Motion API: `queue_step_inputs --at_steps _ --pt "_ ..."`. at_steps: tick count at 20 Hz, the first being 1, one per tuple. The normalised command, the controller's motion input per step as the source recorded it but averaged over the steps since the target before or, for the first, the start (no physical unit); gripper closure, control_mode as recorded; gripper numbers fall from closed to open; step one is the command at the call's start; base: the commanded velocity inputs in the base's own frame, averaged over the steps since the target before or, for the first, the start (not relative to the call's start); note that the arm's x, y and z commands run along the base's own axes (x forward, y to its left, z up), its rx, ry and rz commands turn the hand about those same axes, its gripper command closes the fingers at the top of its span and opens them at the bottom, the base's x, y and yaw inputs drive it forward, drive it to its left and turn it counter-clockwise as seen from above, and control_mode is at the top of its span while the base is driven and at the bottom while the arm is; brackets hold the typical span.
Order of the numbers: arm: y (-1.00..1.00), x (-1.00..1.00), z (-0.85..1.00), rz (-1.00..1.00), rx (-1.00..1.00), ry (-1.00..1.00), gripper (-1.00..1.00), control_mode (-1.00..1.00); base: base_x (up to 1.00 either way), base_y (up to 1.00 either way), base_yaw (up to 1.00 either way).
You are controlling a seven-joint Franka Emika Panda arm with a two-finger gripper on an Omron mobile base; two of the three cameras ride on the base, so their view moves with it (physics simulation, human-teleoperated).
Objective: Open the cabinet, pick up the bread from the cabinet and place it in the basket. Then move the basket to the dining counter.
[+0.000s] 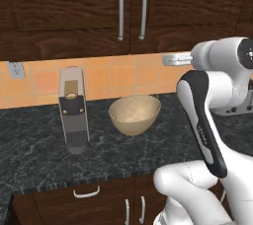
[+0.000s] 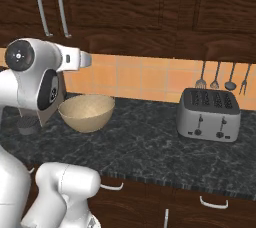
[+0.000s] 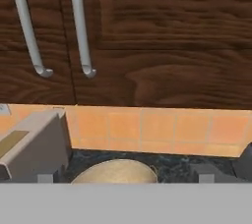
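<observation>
The wide dark brown wooden wall cabinet [image 1: 74, 12] hung shut above the orange tiled backsplash [image 1: 118, 78], both doors flush, so the bread lay out of sight, presumably behind them. Each door carried a long vertical silver bar handle [image 3: 81, 26], and the right-hand one of the pair seemed the natural place to take hold: a stiff, smooth metal rod standing off the wood, likely slippery, best pinched across its lower half so the door could swing on its hinge without the grip sliding. The door itself looked rigid and moderately heavy, so a steady outward pull along an arc would probably serve better than a jerk.

The round tan-beige bowl-shaped basket [image 1: 135, 114] sat empty on the black speckled granite countertop [image 1: 39, 145], just beside a grey upright appliance [image 1: 73, 110] and well apart from the silver toaster [image 2: 208, 114].

The fingers [image 3: 125, 179] stood spread wide, the two tips far apart at the bottom of the hand view, holding and touching nothing, aimed at the cabinet's lower edge.
</observation>
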Motion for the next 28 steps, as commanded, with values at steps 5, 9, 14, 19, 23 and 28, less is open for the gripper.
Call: queue_step_inputs --at_steps 5,9,14,19,23,28 --pt "0.08 0.06 0.21 -0.11 0.07 -0.29 -1.0 -1.0 0.0 0.0 0.0" --pt "0.13 0.07 0.16 -0.12 0.03 -0.21 -1.0 -1.0 0.0 0.0 0.0" --pt "0.24 0.0 0.4 -0.1 0.01 -0.17 -1.0 -1.0 0.0 0.0 0.0" --pt "0.31 0.27 0.23 0.02 0.0 -0.16 -1.0 -1.0 0.0 0.0 0.0" --pt "0.29 0.88 0.0 0.02 0.0 -0.01 -1.0 -1.0 0.0 0.0 0.0" --pt "0.42 0.83 0.03 0.0 -0.01 -0.06 -1.0 -1.0 0.0 0.0 0.0"
